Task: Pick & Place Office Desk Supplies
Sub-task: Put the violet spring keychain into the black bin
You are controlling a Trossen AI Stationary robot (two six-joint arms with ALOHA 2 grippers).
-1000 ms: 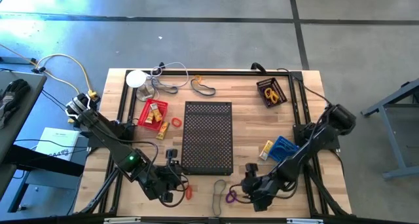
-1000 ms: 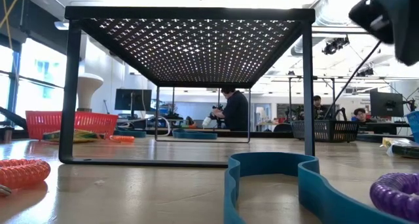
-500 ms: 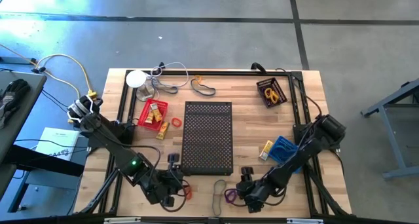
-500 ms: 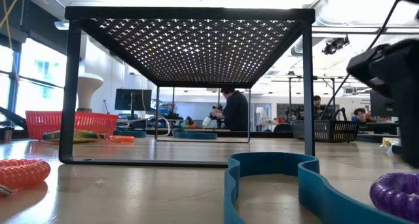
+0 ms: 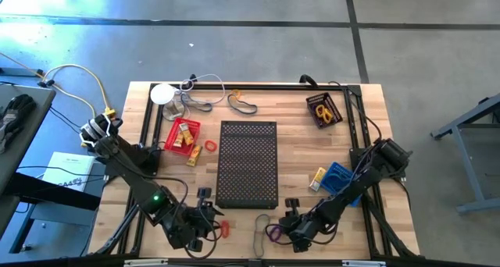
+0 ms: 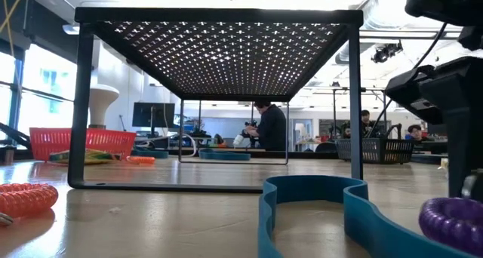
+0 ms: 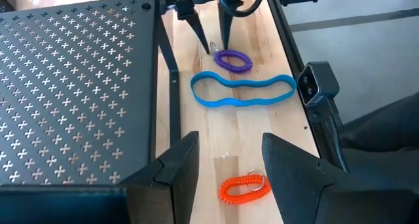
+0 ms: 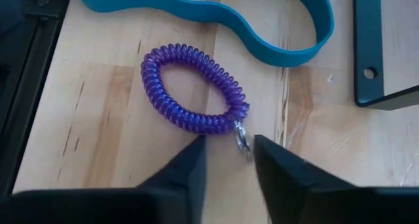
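A purple coil loop (image 8: 193, 86) with a small metal ring (image 8: 242, 140) lies flat near the table's near edge, also in the high view (image 5: 273, 233). My right gripper (image 8: 229, 164) is open and low over it, pointing down, a fingertip on either side of the ring; I see no touch. An orange coil loop (image 7: 245, 188) lies flat left of it. My left gripper (image 7: 229, 175) is open and hangs above the orange coil (image 5: 224, 229), apart from it. A long thin band (image 7: 242, 92) lies flat between the two coils.
The black perforated riser (image 5: 248, 164) stands mid-table, just beyond both grippers. Farther off are a red basket (image 5: 182, 134), a blue holder (image 5: 341, 176) with a yellow block (image 5: 319, 177), a black tray (image 5: 324, 109), dark bands (image 5: 242, 104) and a white disc with cords (image 5: 162, 93).
My right gripper has come down and moved toward the table's left, closing in on the purple coil; in the low view it has dropped into the picture at the right. Both coils and the band lie where they were.
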